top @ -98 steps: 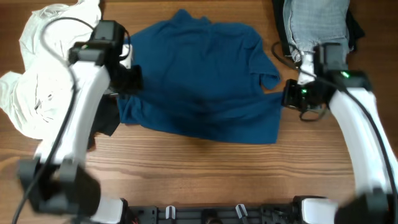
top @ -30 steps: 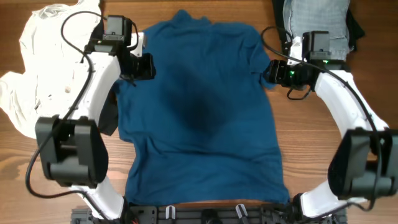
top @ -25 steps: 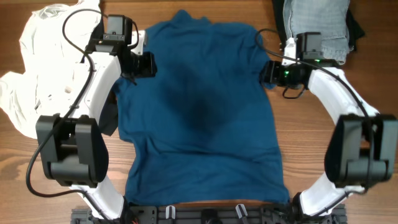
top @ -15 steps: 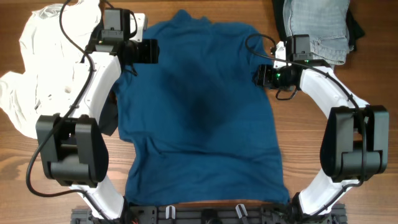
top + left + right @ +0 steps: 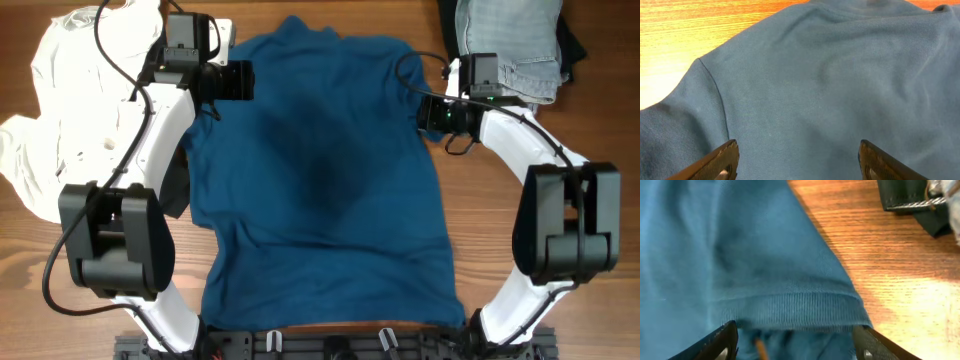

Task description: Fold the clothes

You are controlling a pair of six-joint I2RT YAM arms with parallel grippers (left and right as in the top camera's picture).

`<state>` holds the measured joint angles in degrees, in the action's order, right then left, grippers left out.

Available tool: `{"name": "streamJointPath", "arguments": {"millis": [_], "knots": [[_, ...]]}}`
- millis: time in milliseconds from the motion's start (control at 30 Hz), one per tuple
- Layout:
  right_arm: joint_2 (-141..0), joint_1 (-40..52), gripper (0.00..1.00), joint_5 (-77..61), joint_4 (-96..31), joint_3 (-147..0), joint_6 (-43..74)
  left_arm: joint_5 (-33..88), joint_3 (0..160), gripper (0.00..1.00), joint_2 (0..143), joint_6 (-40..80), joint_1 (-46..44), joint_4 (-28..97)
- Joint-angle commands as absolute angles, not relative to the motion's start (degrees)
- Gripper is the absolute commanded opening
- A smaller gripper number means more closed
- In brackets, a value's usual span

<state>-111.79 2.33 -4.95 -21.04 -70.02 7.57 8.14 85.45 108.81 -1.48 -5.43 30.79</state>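
The clothes in play are one large dark-blue short-sleeved shirt (image 5: 320,190), spread flat with its collar at the far side and its hem at the table's near edge. My left gripper (image 5: 243,80) hovers over the shirt's left shoulder. In the left wrist view it (image 5: 796,150) is open, with smooth blue cloth (image 5: 840,75) under the wide-apart fingers. My right gripper (image 5: 425,113) is at the right sleeve. Seen from the right wrist it (image 5: 795,330) is open, its fingers either side of the ribbed sleeve hem (image 5: 790,311).
A crumpled white garment (image 5: 60,110) fills the far left. A grey garment (image 5: 505,35) lies on a black one (image 5: 570,40) at the far right corner, the black one (image 5: 910,200) close to my right gripper. Bare wood table (image 5: 490,200) flanks the shirt.
The shirt, doubled over earlier, now lies at full length. Over the last second the left gripper moved up to the shoulder and its jaws widened; the right gripper shifted left onto the sleeve.
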Motion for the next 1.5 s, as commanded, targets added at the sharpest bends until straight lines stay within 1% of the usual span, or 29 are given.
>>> {"name": "streamJointPath", "arguments": {"millis": [0,100,167,300,333,367,433,667,867,967,1233,1333,1367,1400,1467], "knots": [[-115.09,2.42,0.73,-2.52,-19.68,-70.65,4.56,7.62,85.43,0.77,109.69,-2.81,-5.02,30.59],[-116.71,2.42,0.72,-2.57,-18.02,-70.65,4.51,7.62,85.43,0.77,109.69,-2.83,-5.02,30.59],[-117.01,2.42,0.66,-3.2,-16.86,-70.65,4.67,7.62,85.43,0.77,109.69,-2.83,-5.02,30.57],[-117.23,2.42,0.42,-3.4,-12.01,-70.65,7.38,7.62,85.43,0.77,109.73,-2.83,-5.02,29.95],[-117.25,2.42,0.35,-3.38,-10.72,-70.65,7.97,7.62,85.43,0.77,109.73,-2.83,-5.02,29.74],[-117.36,2.42,0.27,-3.42,-9.41,-70.65,8.49,7.62,85.43,0.77,109.75,-2.83,-5.02,29.63],[-117.91,2.42,0.04,-3.42,-6.52,-70.65,9.78,7.62,85.43,0.77,109.75,-2.83,-5.02,29.39],[-121.16,2.68,0.04,-4.45,0.56,-70.85,12.03,7.6,85.43,0.77,110.63,-2.83,-4.95,28.36],[-123.52,2.68,0.04,-4.45,0.14,-77.91,11.05,7.62,85.43,0.76,114.21,-2.81,-4.91,26.11],[-123.72,2.85,0.04,-4.49,-2.55,-83.55,10.57,7.62,85.43,0.76,115.74,-2.81,-4.91,26.3],[-123.76,3.53,0.04,-4.47,-17.26,-105.34,7.42,7.38,85.45,0.77,116.33,-2.85,-4.84,25.02],[-123.76,3.53,0.04,-4.49,-20.12,-109.71,7.29,7.4,85.45,0.77,116.33,-2.83,-4.71,24.14],[-123.76,3.53,0.1,-4.47,-20.86,-110.48,7.29,7.38,85.45,0.77,116.33,-2.85,-4.6,23.97],[-123.76,3.53,0.22,-4.49,-21.32,-110.72,7.31,7.4,85.45,0.77,116.33,-2.87,-4.49,23.94],[-123.76,3.53,0.62,-4.51,-22.87,-110.8,7.29,7.4,85.45,0.77,116.33,-2.85,-4.08,23.99]]}}
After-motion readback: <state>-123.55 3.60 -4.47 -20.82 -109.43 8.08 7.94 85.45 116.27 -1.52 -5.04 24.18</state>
